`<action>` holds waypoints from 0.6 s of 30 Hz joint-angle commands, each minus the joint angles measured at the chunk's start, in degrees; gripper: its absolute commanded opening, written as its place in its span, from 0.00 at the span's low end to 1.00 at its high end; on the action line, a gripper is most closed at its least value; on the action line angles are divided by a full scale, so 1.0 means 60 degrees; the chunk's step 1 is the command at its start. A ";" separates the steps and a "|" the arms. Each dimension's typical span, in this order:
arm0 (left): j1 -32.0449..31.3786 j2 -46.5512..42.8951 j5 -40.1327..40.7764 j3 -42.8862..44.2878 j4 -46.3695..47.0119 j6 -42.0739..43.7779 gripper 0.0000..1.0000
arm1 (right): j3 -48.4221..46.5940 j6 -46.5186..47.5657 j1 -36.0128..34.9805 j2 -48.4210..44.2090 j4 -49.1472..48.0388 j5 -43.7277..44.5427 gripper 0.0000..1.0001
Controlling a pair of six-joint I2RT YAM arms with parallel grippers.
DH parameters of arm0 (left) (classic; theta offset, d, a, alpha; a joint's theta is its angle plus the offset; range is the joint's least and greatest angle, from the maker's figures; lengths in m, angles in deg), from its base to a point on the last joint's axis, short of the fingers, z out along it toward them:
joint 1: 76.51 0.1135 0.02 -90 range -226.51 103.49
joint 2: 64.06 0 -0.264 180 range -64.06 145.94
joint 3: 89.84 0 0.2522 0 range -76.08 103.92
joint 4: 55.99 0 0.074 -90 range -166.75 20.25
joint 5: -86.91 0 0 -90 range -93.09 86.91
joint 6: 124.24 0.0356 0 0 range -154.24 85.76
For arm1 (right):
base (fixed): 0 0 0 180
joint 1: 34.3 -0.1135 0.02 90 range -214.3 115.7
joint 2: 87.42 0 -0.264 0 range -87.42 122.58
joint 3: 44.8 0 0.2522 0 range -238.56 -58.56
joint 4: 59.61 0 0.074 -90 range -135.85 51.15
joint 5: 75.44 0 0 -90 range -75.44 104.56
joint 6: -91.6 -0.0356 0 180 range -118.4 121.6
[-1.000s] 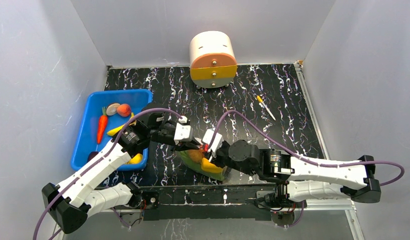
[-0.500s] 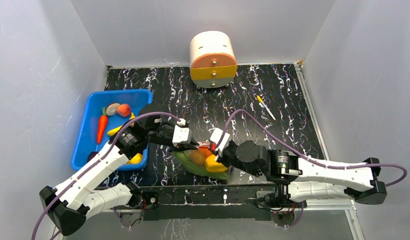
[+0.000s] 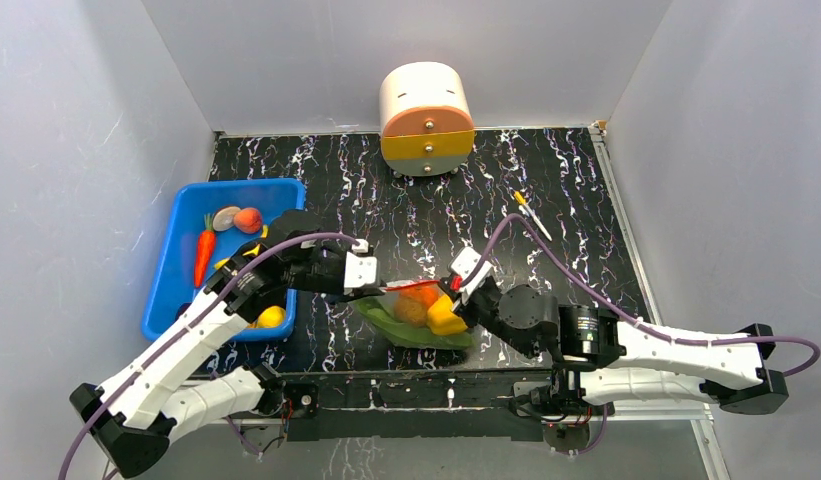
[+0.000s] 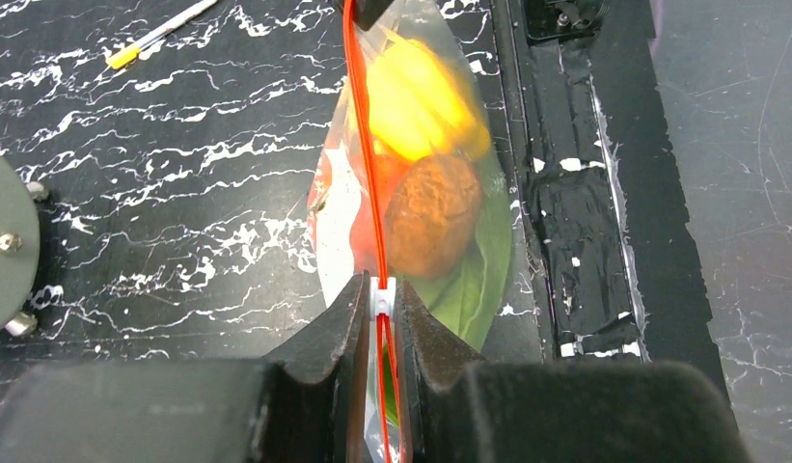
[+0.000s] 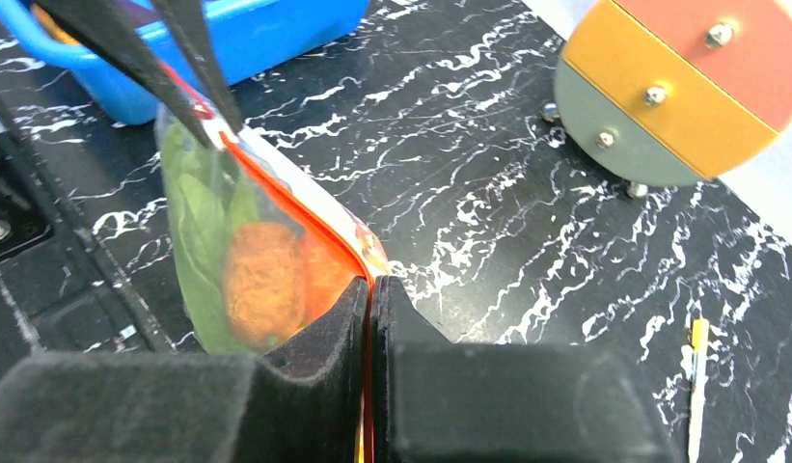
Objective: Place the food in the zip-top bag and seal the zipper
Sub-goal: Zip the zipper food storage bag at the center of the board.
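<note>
The clear zip-top bag (image 3: pixel 418 322) hangs between my two grippers near the table's front edge. Inside it are a leafy green (image 4: pixel 474 280), a brown lump (image 4: pixel 432 214), a yellow piece (image 4: pixel 411 101) and an orange piece (image 5: pixel 326 270). The red-orange zipper (image 4: pixel 362 135) runs taut between the grippers. My left gripper (image 4: pixel 382 301) is shut on the zipper's small white tab (image 4: pixel 382 297) at the bag's left end. My right gripper (image 5: pixel 370 289) is shut on the zipper strip at the bag's right end. In the top view the left gripper (image 3: pixel 378 288) and right gripper (image 3: pixel 456 285) stand apart.
A blue bin (image 3: pixel 182 250) at the left holds a carrot (image 3: pixel 203 250), a peach (image 3: pixel 248 218) and yellow pieces. A round white, orange and yellow drawer unit (image 3: pixel 426 120) stands at the back. A yellow and white pen (image 3: pixel 532 214) lies at the right.
My right gripper has moved right with its end of the zipper, and the left has drawn slightly left. The zipper strip is now stretched longer and straight between them.
</note>
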 commanded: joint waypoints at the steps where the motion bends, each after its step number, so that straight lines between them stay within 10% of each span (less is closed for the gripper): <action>1: 0.0062 -0.0628 0.0648 0.0246 -0.0999 0.0001 0.00 | -0.0069 -0.0484 0.0045 -0.0224 -0.0701 0.2159 0.00; 18: 0.0062 -0.2282 0.1913 -0.0593 -0.1926 -0.0210 0.00 | -0.0254 -0.3424 0.0053 -0.1849 0.1212 0.4580 0.00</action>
